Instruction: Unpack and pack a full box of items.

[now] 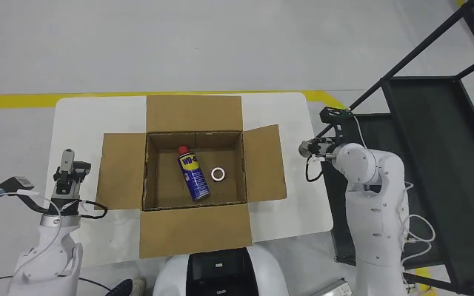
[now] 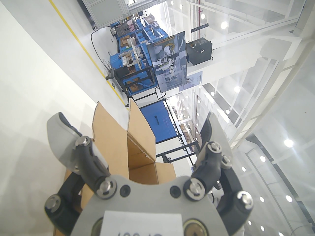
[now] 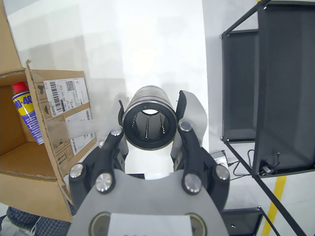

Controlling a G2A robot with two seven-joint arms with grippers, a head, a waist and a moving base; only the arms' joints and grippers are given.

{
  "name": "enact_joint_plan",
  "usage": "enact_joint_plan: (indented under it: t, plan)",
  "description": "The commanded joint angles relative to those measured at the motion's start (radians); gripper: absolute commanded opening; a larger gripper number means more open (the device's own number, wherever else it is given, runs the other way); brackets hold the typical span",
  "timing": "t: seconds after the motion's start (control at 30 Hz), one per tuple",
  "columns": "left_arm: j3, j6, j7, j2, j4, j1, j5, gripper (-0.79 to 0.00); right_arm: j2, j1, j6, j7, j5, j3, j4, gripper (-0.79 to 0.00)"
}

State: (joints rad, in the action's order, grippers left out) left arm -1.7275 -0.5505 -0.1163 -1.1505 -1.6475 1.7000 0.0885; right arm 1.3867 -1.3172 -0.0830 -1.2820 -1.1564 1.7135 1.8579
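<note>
Right gripper (image 3: pixel 151 102) is over the desk (image 1: pixel 281 111) near its right edge, jaws clamped on a linear bearing (image 3: pixel 150 117). I can see ball tracks through the bore; its far end is visible. Left gripper (image 2: pixel 134 120) is at the desk's left edge, jaws wide, nothing between them. Cardboard box (image 1: pixel 167 189) is mid-desk, flaps folded out. Inside are a blue-yellow spray can (image 1: pixel 193 175) lying flat and a small metal ring (image 1: pixel 218 174) just beside it, seen end-on, so I can't tell its length. From the right wrist, a flap cuts off part of the can.
</note>
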Motion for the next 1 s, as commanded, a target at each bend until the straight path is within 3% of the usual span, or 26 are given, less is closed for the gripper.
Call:
enact_joint_plan:
  t: [0.0, 0.5, 0.97]
  plan:
    - [0.000, 0.000, 0.000, 0.000, 0.000, 0.000, 0.000, 0.000, -0.003, 0.015, 0.006, 0.012, -0.009, -0.005, -0.052, -0.785]
    - [0.000, 0.000, 0.000, 0.000, 0.000, 0.000, 0.000, 0.000, -0.010, 0.119, -0.036, 0.142, -0.067, -0.094, -0.384, -0.785]
    - [0.000, 0.000, 0.000, 0.000, 0.000, 0.000, 0.000, 0.000, -0.008, 0.163, -0.098, 0.278, -0.043, -0.142, -0.559, -0.785]
